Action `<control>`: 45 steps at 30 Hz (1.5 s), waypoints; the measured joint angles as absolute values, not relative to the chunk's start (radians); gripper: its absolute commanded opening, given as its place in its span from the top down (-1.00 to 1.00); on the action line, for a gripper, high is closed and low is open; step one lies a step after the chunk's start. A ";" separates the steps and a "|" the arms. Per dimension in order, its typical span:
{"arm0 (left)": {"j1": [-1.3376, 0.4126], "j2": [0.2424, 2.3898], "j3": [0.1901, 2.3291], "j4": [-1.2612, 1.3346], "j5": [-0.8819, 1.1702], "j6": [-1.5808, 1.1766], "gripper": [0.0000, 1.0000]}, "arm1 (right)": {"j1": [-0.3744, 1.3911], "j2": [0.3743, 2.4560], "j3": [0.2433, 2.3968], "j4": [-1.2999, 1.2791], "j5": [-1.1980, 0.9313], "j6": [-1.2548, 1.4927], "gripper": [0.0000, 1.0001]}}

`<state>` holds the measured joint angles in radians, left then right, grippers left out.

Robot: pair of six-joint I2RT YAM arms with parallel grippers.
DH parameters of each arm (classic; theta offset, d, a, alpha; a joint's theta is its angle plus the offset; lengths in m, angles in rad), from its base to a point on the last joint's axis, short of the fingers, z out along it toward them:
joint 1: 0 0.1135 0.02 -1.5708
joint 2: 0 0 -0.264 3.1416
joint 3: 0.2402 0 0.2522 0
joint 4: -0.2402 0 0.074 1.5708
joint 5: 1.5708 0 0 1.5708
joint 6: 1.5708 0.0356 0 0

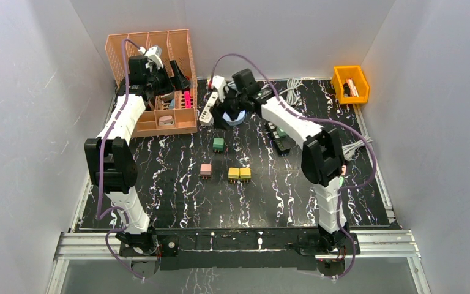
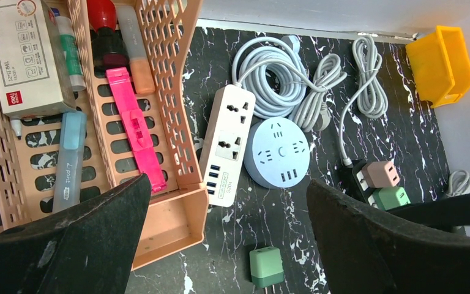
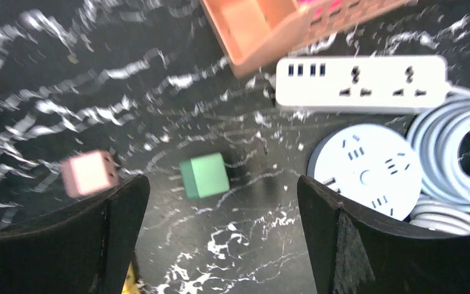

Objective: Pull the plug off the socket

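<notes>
Green first: the loose green plug [image 3: 205, 176] lies on the table [image 3: 49, 79] at 7 o'clock from the round socket [image 3: 367, 171], apart from it and in no outlet. The black strip [image 2: 352, 173], at 4 o'clock from that socket, carries a pink plug [image 2: 382, 173] and a seated green plug [image 2: 393, 198]. Judgement: more pulling may remain.

Risks:
- Nothing pins the black strip, so a pull on a seated plug could lift the whole strip rather than free the plug.
- A low sweep of the right arm could knock the loose green plug or snag the coiled cable [image 3: 459, 159] at 3 o'clock from the round socket.
- The right wrist view is blurred, so aim is uncertain.

Right fingers [image 3: 67, 245]: spread wide above the loose green plug, empty, touching nothing visible. Left fingers [image 2: 67, 245]: equally wide and empty, above the basket [image 2: 177, 202] corner at the table's 11 o'clock.
</notes>
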<state>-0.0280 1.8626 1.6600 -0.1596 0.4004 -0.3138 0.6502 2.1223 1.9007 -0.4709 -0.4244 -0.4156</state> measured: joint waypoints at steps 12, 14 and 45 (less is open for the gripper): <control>-0.027 1.856 1.660 -0.157 0.397 -0.298 -0.97 | 0.440 2.114 1.976 -0.496 -1.077 -0.059 -0.63; -0.026 1.857 1.660 -0.157 0.397 -0.298 -0.97 | 0.427 2.022 1.703 -0.211 -1.116 0.170 -0.63; -0.022 1.856 1.660 -0.157 0.403 -0.300 -0.97 | 0.295 1.977 1.901 -0.474 0.175 0.105 -0.94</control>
